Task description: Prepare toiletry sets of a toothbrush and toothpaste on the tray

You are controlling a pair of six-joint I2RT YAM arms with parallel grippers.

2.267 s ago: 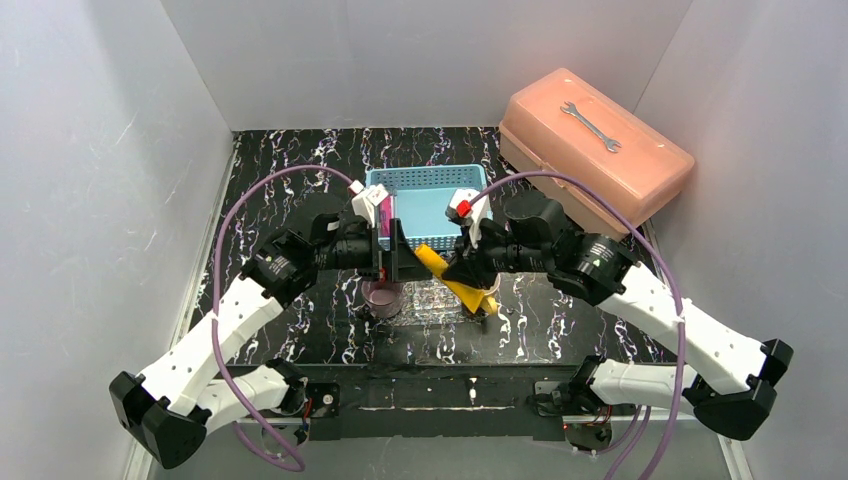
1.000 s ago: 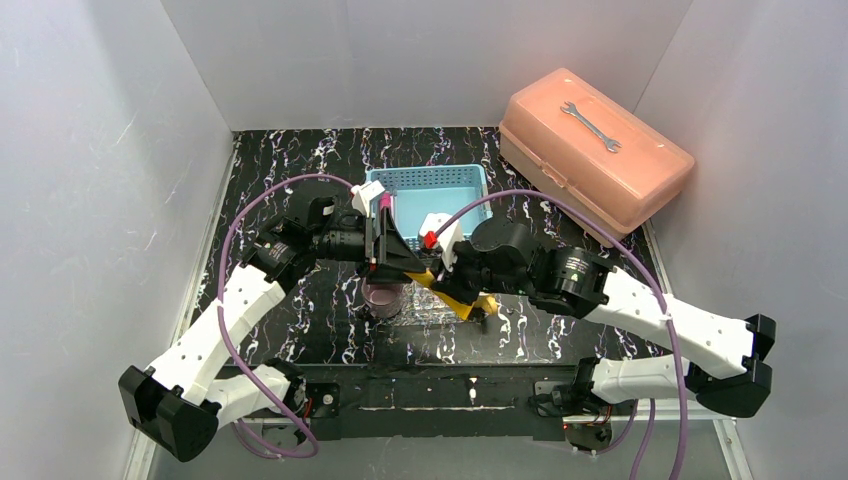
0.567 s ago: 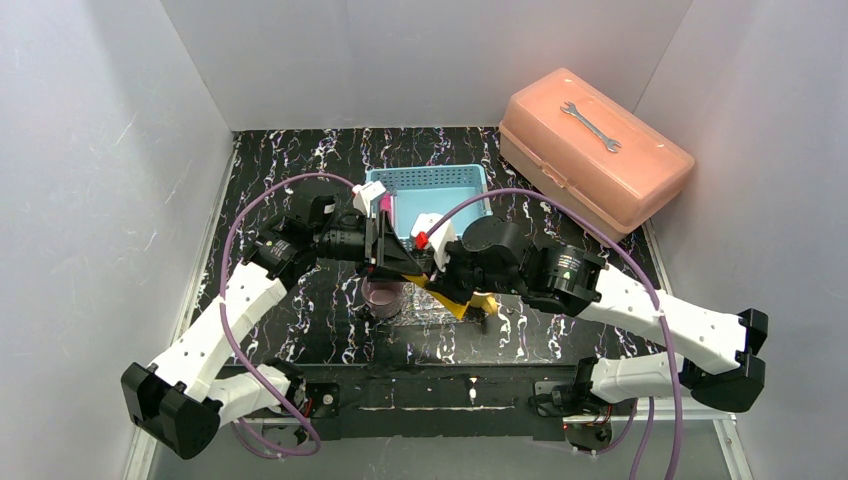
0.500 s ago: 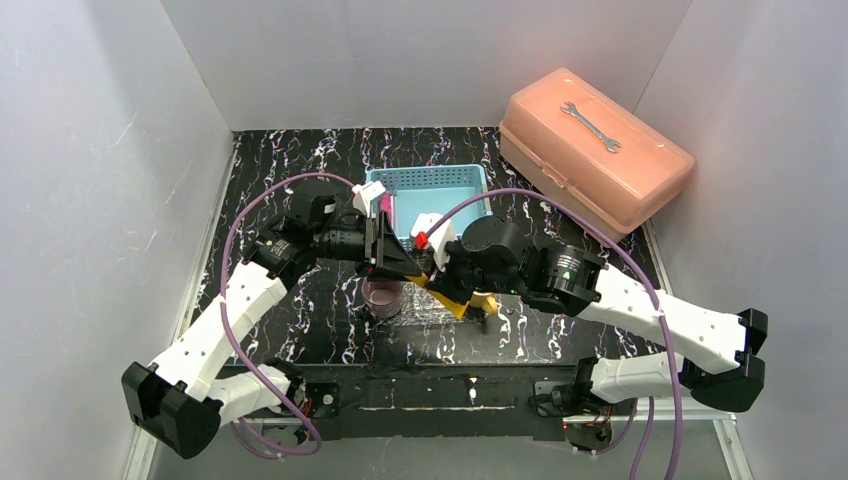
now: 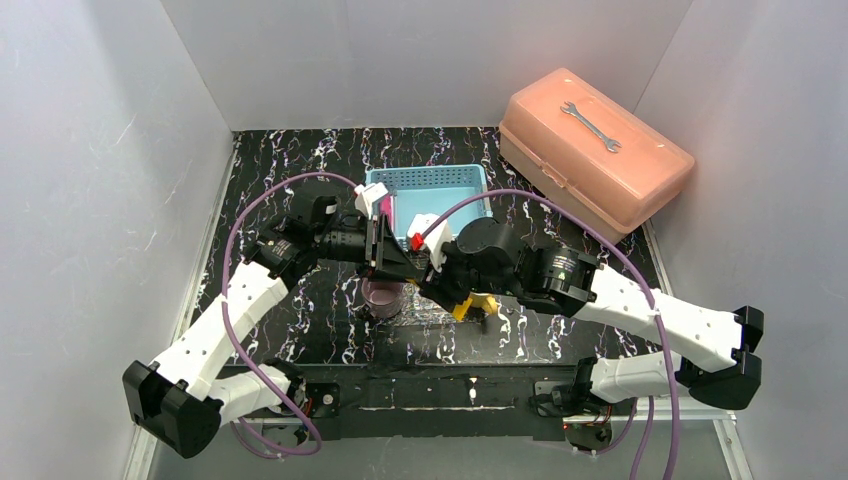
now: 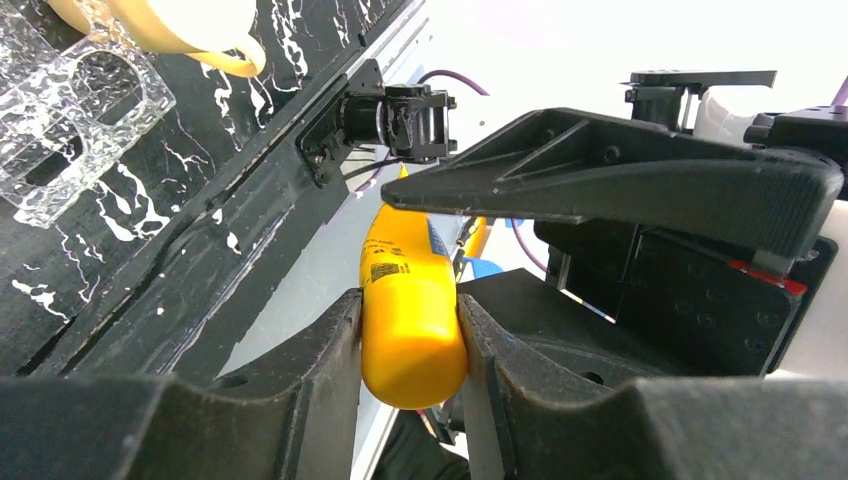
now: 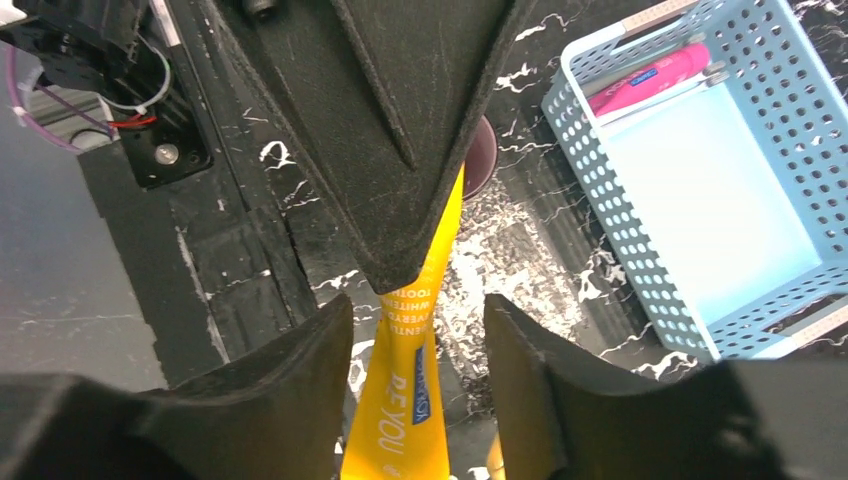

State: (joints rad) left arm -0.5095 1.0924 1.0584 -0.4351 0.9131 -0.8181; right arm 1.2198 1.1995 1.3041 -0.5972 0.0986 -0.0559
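Left wrist view: the yellow tube [image 6: 412, 345] is clamped by the left gripper [image 6: 408, 300]; the right gripper [image 7: 418, 305] is seen spread loosely around it, above the tray [image 7: 510, 250]; in the right wrist view the pink tube [image 7: 650, 75] lies in the blue basket [image 7: 612, 200].

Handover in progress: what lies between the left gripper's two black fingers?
The yellow plastic toothpaste tube, pinched on both sides by those fingers; the left wrist view shows it.
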